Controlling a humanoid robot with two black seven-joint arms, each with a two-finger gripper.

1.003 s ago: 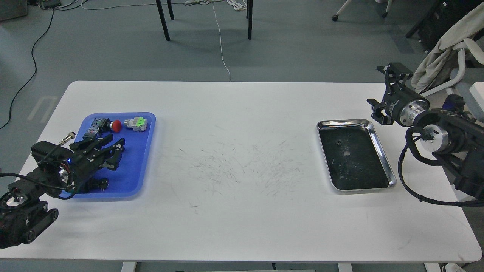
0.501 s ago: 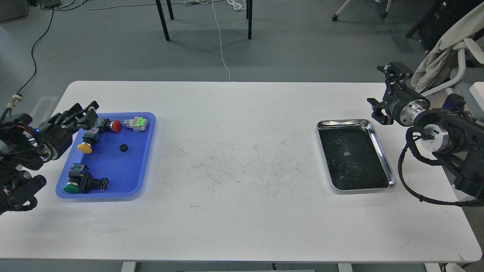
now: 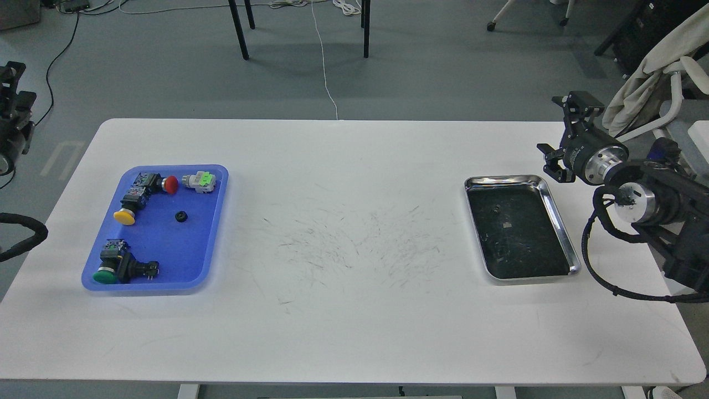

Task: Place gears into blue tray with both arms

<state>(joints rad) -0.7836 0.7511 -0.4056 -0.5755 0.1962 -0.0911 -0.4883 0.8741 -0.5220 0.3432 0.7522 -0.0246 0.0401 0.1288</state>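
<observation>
The blue tray lies at the table's left. One small black gear rests on its floor, right of centre, touching nothing. A second gear shows as a tiny dark wheel in the upper part of the steel tray on the right. My left gripper is at the far left edge, off the table and well away from the blue tray; it looks dark and cut off, so its fingers are unclear. My right gripper hovers just beyond the steel tray's far right corner, open and holding nothing.
Push-buttons share the blue tray: a red-capped one, a green-and-white one, a yellow-capped one and a green-capped one. The white table has scuff marks in the middle. A chair with cloth stands behind my right arm.
My left arm has pulled back from over the blue tray, up and left past the table's edge. A gear now lies uncovered in the blue tray. The right arm has not moved.
</observation>
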